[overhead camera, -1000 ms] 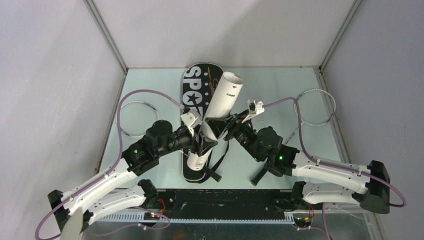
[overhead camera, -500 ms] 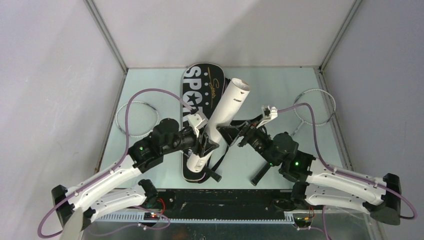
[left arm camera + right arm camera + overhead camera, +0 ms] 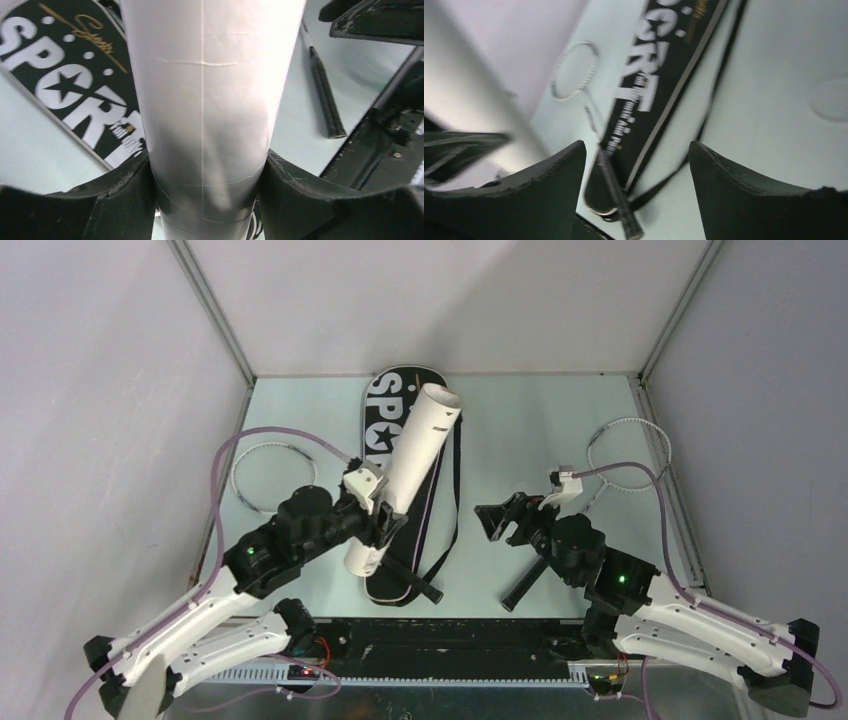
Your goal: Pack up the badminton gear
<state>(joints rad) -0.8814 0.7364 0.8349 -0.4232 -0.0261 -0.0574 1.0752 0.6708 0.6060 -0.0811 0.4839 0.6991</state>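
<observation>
A long white cardboard tube [image 3: 405, 475] slants up over the black bag lettered "SPORT" [image 3: 385, 410], which lies flat mid-table. My left gripper [image 3: 378, 527] is shut on the tube's lower part; in the left wrist view both black fingers press the tube [image 3: 210, 100] on either side, with the bag [image 3: 75, 90] below. My right gripper [image 3: 495, 522] stands open and empty to the right of the bag, over bare table. One silver racket head [image 3: 270, 475] lies at the left and another [image 3: 628, 452] at the right, its black handle [image 3: 525, 585] near my right arm.
The bag's black strap [image 3: 447, 540] trails to its right side. A second black racket handle [image 3: 425, 588] pokes out at the bag's near end. Grey walls with metal posts close in the table on three sides. A black rail [image 3: 450, 635] runs along the near edge.
My right gripper has let go of the tube, opened and drawn back to the right. The left gripper has swung the tube leftwards over the bag, holding it alone.
</observation>
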